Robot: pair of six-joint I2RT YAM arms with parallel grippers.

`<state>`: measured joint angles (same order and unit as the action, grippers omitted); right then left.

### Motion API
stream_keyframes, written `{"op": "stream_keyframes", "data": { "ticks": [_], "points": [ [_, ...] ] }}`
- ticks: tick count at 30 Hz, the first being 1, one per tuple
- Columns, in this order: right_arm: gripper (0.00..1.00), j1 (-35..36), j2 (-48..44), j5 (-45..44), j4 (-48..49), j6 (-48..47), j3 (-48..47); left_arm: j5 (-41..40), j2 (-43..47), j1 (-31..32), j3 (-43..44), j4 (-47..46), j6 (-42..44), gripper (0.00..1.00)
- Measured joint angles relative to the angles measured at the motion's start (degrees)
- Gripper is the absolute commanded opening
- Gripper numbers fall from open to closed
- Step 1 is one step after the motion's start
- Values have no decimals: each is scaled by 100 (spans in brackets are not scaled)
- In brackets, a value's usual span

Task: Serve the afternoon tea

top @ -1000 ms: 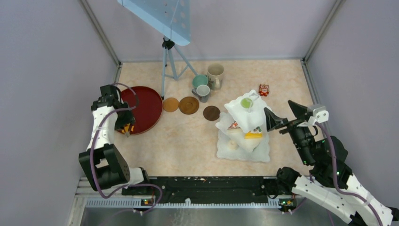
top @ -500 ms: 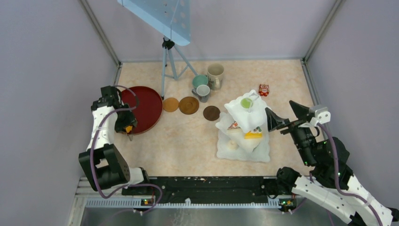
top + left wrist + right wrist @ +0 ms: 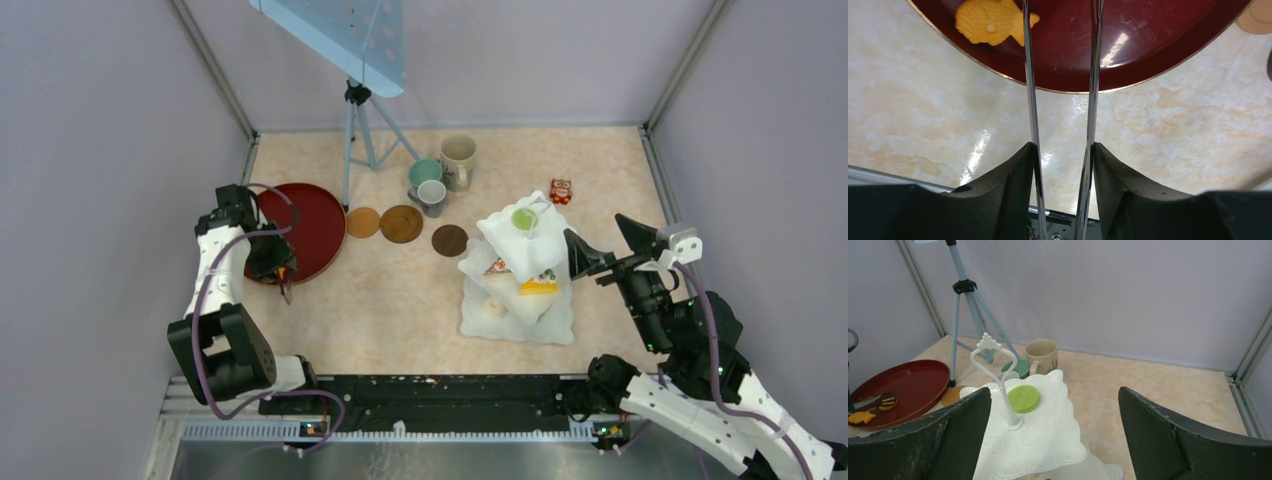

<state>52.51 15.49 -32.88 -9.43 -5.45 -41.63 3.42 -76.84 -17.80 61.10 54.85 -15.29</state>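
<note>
1. Left gripper (image 3: pixel 1063 192): sitting at the near rim of the tray, fingers pressing on both arms of the metal tongs (image 3: pixel 1031 90). The arms are standing apart and nothing is showing between them. The tong tips are running out of the wrist view.

2. Dark-red tray (image 3: pixel 1148 55): holding a yellow fish cookie (image 3: pixel 985 22) and a dark round cookie (image 3: pixel 886 401). The left tong arm is crossing the fish's tail end, and most of the fish is lying outside the arms. Risk: if the tongs squeeze here, they are likely to push the fish aside or pinch only its tail, so it drops on the way.

3. Thin tong arms in textured fingers. Risk: the tongs could be twisting or sliding in the grip, throwing off the aim at the tips.

4. Three brown coasters (image 3: pixel 401 223): lying bare in a row between the tray and the stand. The teal mug (image 3: pixel 424 170), grey mug (image 3: pixel 432 193) and beige mug (image 3: pixel 459 158) are clustering just behind them, none on a coaster. Risk: a low carry across could be clipping a mug.

5. White tiered stand (image 3: pixel 500 240): carrying a green cookie (image 3: pixel 522 218) on top, with other pieces on lower tiers. A small red piece (image 3: pixel 560 190) is lying on the table behind it.

6. Right gripper (image 3: pixel 592 230): gaping wide, holding nothing, hovering just beside the stand. Risk: a stray move could be knocking the stand and spilling what is served.
</note>
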Motion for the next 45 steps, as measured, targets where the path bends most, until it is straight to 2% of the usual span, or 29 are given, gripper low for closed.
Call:
{"op": "stream_keyframes", "data": {
  "ticks": [5, 14, 29, 36, 45],
  "points": [
    [96, 0, 0, -2, 0, 0, 0, 319, -149, 0, 0, -66, -39, 54],
    [96, 0, 0, 0, 2, 2, 0, 404, -221, 0, 0, -66, -48, 54],
    [96, 20, 0, -2, 2, 2, 0, 321, -310, 7, -2, -52, 50, 43],
    [96, 20, 0, -2, 2, 2, 2, 299, -317, 59, 120, 7, 94, 47],
    [96, 22, 0, -2, 4, 2, 2, 380, -315, 101, 238, 11, 109, 36]
  ]
}}
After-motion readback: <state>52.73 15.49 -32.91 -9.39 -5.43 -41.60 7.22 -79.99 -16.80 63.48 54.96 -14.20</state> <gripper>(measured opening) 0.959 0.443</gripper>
